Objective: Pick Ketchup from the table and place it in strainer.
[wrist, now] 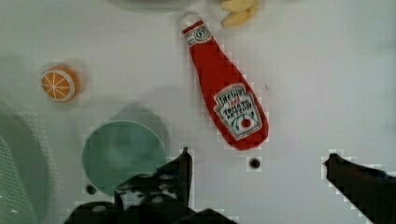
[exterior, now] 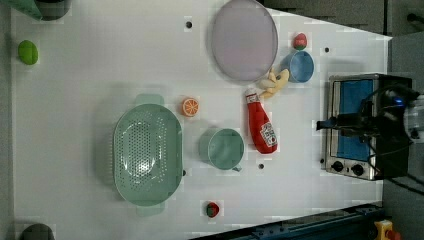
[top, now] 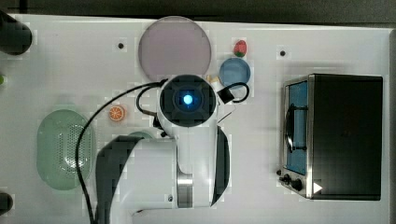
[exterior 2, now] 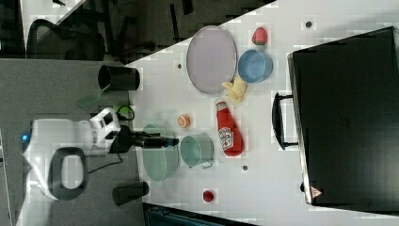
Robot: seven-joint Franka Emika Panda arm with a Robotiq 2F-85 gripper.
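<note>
On the white table [exterior: 100, 75] you have the Ketchup [exterior: 261, 124] lying flat, label up, with its white cap towards the purple plate [exterior: 243, 39] and nearly touching the yellow banana toy [exterior: 276, 82]. Just beside it, on the left view's left, sits the teal cup [exterior: 223, 148], and past that cup lies the strainer [exterior: 146, 155], well apart from the bottle. You can spot an orange slice [exterior: 190, 106] between the strainer and the plate, and a strawberry [exterior: 212, 209] near the table's lower edge in the left view.

Your gripper [wrist: 257, 175] hangs above the table with its jaws spread wide and nothing between them (in the wrist view the bottle's rounded base lies close to the gap between the two dark fingers [wrist: 180, 172], not inside it). A blue bowl [exterior: 299, 66] and a second strawberry [exterior: 300, 41] sit near the toaster oven [exterior: 352, 125].
</note>
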